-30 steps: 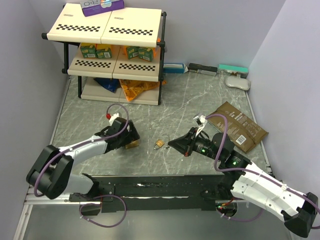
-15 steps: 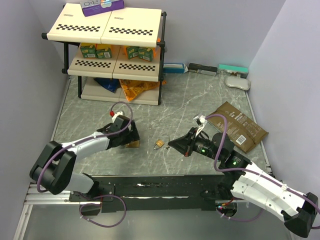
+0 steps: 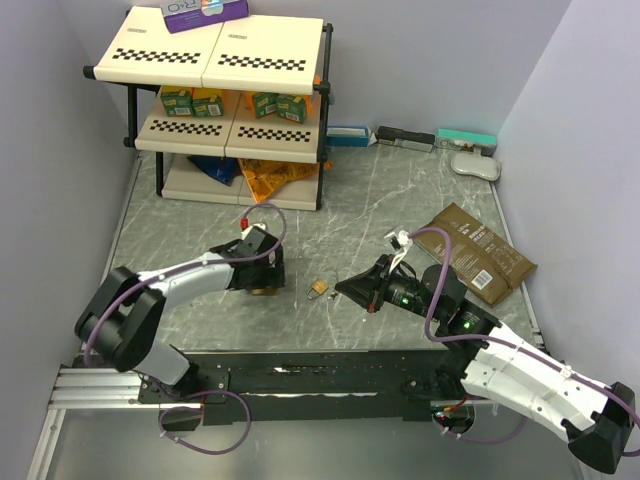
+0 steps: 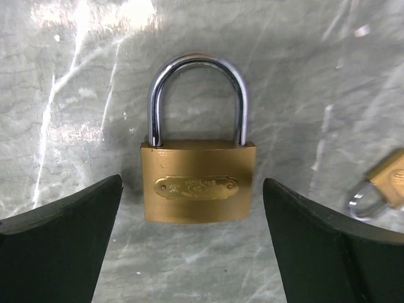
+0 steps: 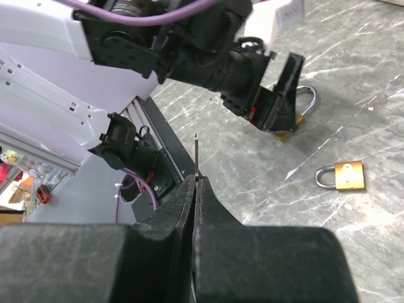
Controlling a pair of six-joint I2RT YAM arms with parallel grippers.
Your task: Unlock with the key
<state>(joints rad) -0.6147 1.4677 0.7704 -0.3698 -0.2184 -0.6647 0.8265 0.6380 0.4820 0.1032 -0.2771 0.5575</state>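
Wide open at the left hand (image 3: 264, 272), low over the table (image 3: 400, 200), with one dark finger (image 4: 63, 233) on either side of the larger brass padlock (image 4: 197, 189) and a gap on both sides. Lying flat there, with the shackle closed into the body. Shut tight at the right hand (image 5: 196, 182), pinching the key (image 5: 197, 156), a thin dark sliver standing straight out of the closed fingertips. Pointing left toward the smaller brass padlock (image 3: 318, 288), which lies flat on the table between the two hands, touching neither. No contact between key and either padlock. At the far left, a shelf rack (image 3: 220, 60); to the right, a brown packet (image 3: 480, 250).
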